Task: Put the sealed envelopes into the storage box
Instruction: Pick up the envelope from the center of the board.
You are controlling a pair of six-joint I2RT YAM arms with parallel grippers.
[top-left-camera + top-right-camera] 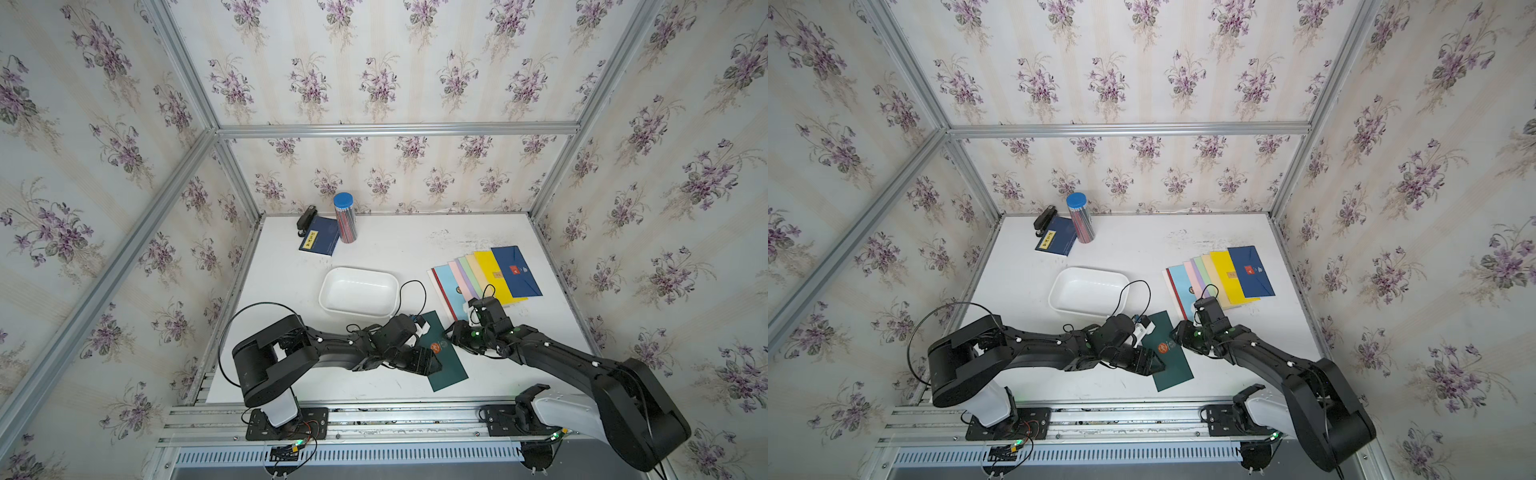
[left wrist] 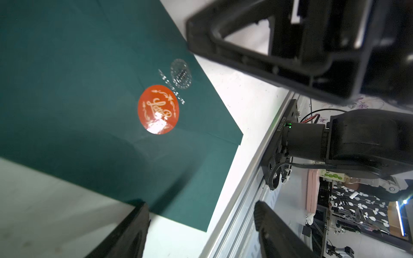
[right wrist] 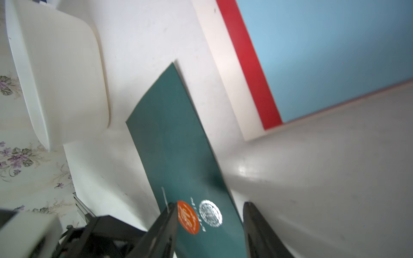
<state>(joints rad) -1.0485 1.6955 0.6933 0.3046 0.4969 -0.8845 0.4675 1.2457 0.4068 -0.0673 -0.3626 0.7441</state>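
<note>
One green envelope (image 1: 446, 365) lies on the bench (image 1: 291, 353) just in front of the one box (image 1: 332, 286), between two claws. The left claw (image 2: 200, 207) is open beside it. The right claw (image 3: 209, 204) has its jaws apart astride the envelope's edge. Nine more envelopes (image 1: 484, 274) fan out to the right of the box.
</note>
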